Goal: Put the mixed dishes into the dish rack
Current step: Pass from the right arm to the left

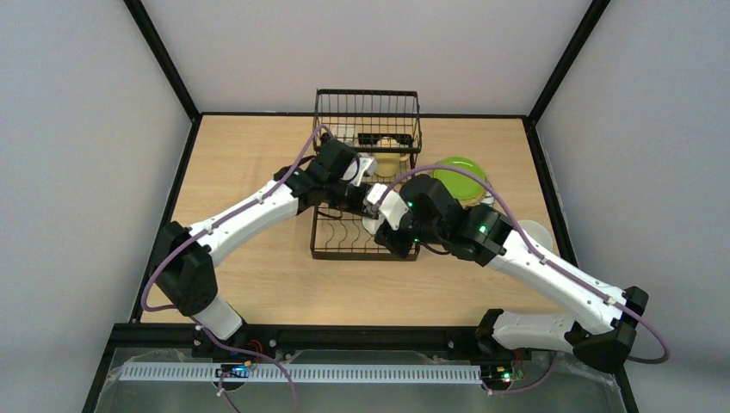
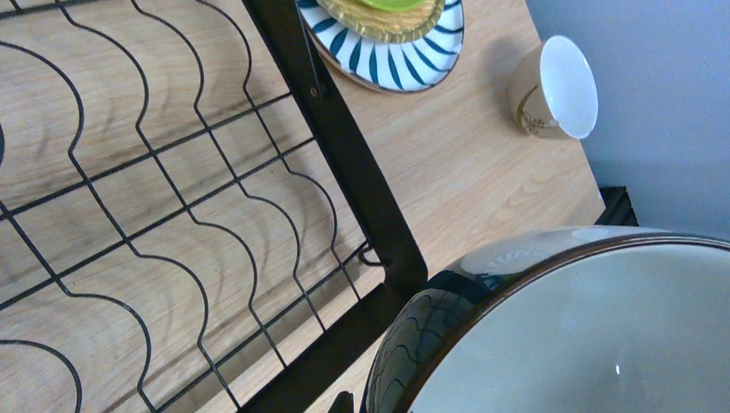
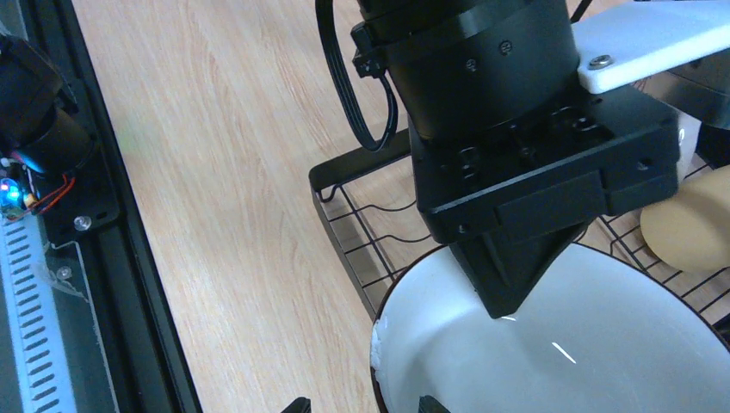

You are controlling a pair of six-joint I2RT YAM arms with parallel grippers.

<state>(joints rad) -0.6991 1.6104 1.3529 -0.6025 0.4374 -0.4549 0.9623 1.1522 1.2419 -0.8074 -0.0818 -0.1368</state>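
Wood tabletop [image 1: 250,155], grey walls, black frame. Left to right:

Left gripper [image 3: 508,292] is over the near half of the dish rack [image 1: 366,255]. The right wrist view shows one of its fingers dipped inside the blue-patterned mug [image 2: 422,344], against the pale inner wall. The jaws are clamped on the rim.

The mug hangs over the wavy plate dividers [image 2: 129,215] near a rack corner, not set down as far as I can see. A pale yellow mug [image 1: 389,162] sits at the raised basket [image 1: 368,107] end.

Right gripper [image 3: 361,406]: only the two tips show, at the bottom edge of its own view, one each side of the mug's rim. They straddle it, but they're not biting.

It reads as a handover or a two-arm regrip. You want one firm pinch on the wall confirmed before the other lets go. Don't have both arms pulling. Keep the mug level, lift it clear of the dividers, then carry it to a free spot at the basket end without clipping the mug there.

Right of the rack is the plate stack: lime green plate [image 1: 460,176] on tan plate [image 2: 383,19] on striped-rim plate [image 2: 387,64]. Beyond it the white printed mug [image 2: 555,86] sits near the table's right edge. None of these are loaded yet.
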